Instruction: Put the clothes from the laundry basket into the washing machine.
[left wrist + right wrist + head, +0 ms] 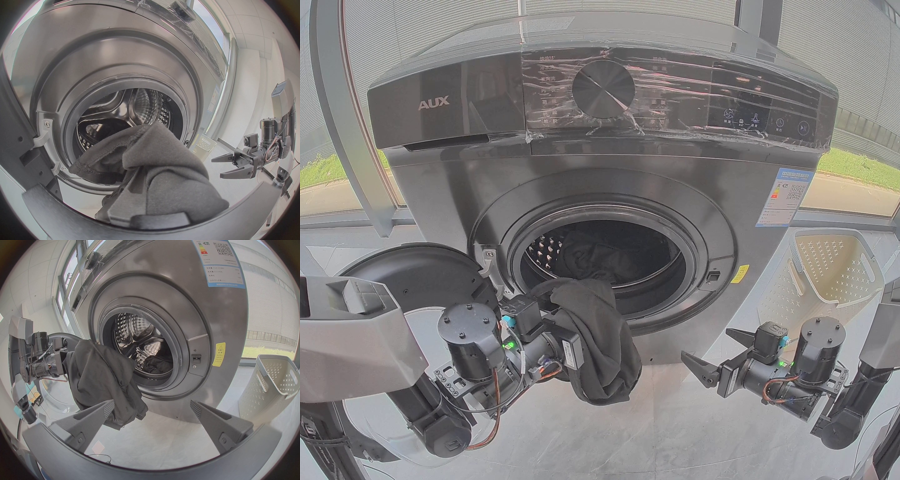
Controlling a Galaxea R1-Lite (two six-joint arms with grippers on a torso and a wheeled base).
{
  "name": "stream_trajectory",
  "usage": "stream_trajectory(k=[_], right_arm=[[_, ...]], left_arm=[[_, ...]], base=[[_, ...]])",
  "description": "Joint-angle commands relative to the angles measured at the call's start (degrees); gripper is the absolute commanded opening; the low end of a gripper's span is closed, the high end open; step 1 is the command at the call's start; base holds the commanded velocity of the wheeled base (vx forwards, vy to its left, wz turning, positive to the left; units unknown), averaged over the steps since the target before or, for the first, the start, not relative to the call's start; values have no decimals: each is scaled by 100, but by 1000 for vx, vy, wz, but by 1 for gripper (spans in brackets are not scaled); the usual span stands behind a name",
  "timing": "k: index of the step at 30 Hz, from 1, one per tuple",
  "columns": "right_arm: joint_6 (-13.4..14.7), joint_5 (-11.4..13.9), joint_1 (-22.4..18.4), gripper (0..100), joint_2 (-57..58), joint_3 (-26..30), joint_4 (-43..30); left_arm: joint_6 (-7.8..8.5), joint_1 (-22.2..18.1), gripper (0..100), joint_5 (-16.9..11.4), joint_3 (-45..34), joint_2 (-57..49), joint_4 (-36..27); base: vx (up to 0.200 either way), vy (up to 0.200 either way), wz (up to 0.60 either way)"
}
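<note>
Nearest to me, my left gripper (pixel 569 350) is clamped on a black garment (pixel 600 337). In the left wrist view the cloth (pixel 168 175) is bunched between the fingers (pixel 132 195) and spills over them. The garment hangs in loose folds down toward the floor (pixel 675 425). Its upper end is up by the lower left rim of the washer's opening (pixel 606 250), and it is outside the drum. I can't tell whether it touches the rim.

On the other side my right gripper (pixel 706 345) hovers low over the floor, in front of the washer's lower right corner. Its jaws are spread wide with nothing between them, which the right wrist view (pixel 150 402) shows plainly. It is well apart from the garment (pixel 100 377).

Behind the left arm the round door (pixel 419 275) is swung fully open to the left. The washer (pixel 456 181) faces me squarely. Deeper in, another dark piece of clothing (pixel 157 363) lies at the bottom of the drum.

To the right of the washer, just beside its side panel, is the pale perforated basket (pixel 837 269). It stands on the floor beyond the right gripper, with its open top tipped toward me.
</note>
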State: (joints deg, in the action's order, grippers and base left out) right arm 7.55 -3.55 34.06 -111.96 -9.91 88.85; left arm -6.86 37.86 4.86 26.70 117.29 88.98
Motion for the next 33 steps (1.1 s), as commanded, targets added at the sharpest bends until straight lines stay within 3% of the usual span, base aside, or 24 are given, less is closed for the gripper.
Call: stream_trajectory(k=[1,8,15,17,20,24,27,33], right_arm=[[1,3,4,100,-1,7,1],[10,3,74,100,16,33,1],[45,-85,540,100,236,323,1],[54,-85,558,100,218,385,-8],[28,-85,558,100,236,314,1],[28,-76,575,100,245,323,-8],[19,-76,584,100,262,314,1],[28,-85,584,100,271,323,-8]], left_arm=[[1,54,0,6,-7,5,5],[1,142,0,15,-15,5,5],[-52,230,0,32,-103,-4,5],[27,230,0,41,-59,277,5],[291,221,0,23,37,664,5],[238,221,0,-82,231,866,5],[18,204,0,-249,951,1165,5],[18,98,0,-108,2050,1833,-258]], base=[[0,0,0],[0,0,0],[0,0,0],[0,0,0],[0,0,0],[0,0,0],[0,0,0],[0,0,0]])
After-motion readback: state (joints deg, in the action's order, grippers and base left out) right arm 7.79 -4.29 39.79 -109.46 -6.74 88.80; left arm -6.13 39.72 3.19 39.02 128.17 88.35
